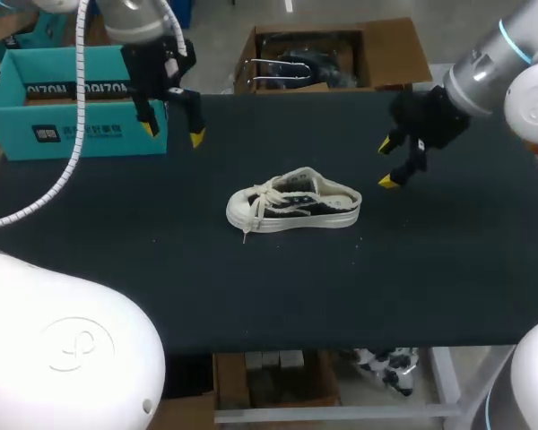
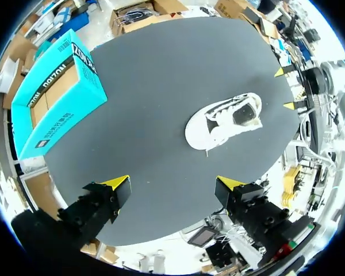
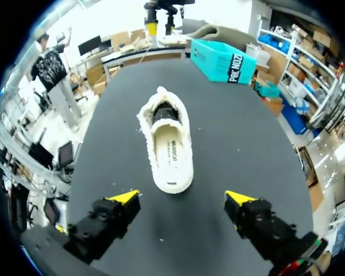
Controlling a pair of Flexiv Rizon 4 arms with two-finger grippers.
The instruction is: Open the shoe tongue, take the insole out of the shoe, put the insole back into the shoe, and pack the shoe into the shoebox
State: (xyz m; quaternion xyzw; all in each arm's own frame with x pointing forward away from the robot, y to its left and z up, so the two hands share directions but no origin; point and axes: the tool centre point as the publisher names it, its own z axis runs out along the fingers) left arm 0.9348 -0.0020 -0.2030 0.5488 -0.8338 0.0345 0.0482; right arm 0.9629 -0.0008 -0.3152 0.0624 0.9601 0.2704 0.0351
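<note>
At the table's point(image 1: 448, 269) middle the shoe point(image 1: 293, 202) stands on its sole, insole point(image 3: 171, 150) inside, untouched. Left gripper point(image 1: 173, 133) hangs near the shoebox point(image 1: 72, 107), right gripper point(image 1: 387, 163) beside the shoe's heel end; both with jaws apart

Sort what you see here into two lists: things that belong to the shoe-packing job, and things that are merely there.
Belong to the job:
shoe, between the two grippers
insole, inside the shoe
shoebox, open, by the left arm
left gripper, open
right gripper, open

Merely there:
black table, which only bears the shoe and shoebox
</note>
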